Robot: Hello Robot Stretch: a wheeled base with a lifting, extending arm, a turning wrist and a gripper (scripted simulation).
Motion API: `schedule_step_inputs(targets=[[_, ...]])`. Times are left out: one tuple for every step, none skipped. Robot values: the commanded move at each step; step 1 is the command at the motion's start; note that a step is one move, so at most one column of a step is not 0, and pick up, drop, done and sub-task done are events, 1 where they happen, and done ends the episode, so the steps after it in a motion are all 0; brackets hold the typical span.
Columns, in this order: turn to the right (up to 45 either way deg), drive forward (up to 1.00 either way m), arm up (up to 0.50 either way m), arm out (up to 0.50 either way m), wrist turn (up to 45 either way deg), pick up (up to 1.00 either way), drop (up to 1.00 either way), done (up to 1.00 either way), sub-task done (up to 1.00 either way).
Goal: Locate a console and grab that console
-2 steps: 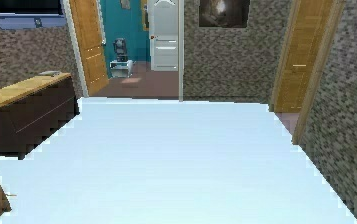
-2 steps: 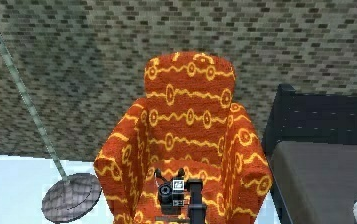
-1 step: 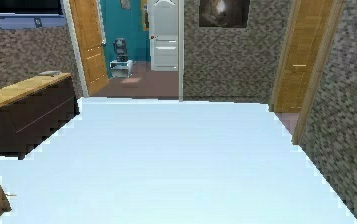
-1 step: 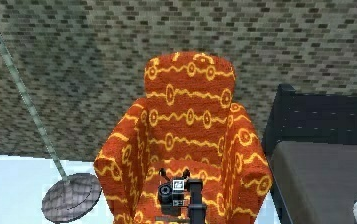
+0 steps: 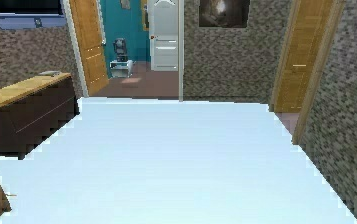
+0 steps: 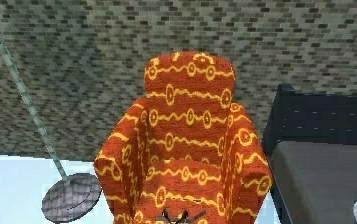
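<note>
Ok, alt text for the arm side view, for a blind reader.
An orange-red armchair with yellow patterning stands against a brick wall. A grey floor lamp stands at left, dark furniture at right. What seems the gripper shows at the bottom edge.

We see the armchair point(image 6: 191, 130) in matt cloth, orange-red with a yellow pattern. The floor lamp point(image 6: 70, 196) has a grey metal pole and a dull mottled base. The wall point(image 6: 86, 50) behind looks rough, like small bricks. The door point(image 5: 304, 55) is smooth warm wood; the dresser point(image 5: 26, 120) is dark wood with a paler top.
</note>
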Motion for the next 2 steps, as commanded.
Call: schedule_step_inputs(targets=[[0.0,0.0,0.0,0.0,0.0,1.0,0.0,0.0,0.0],[0.0,0.0,0.1,0.0,0.0,0.0,0.0,0.0,0.0]])
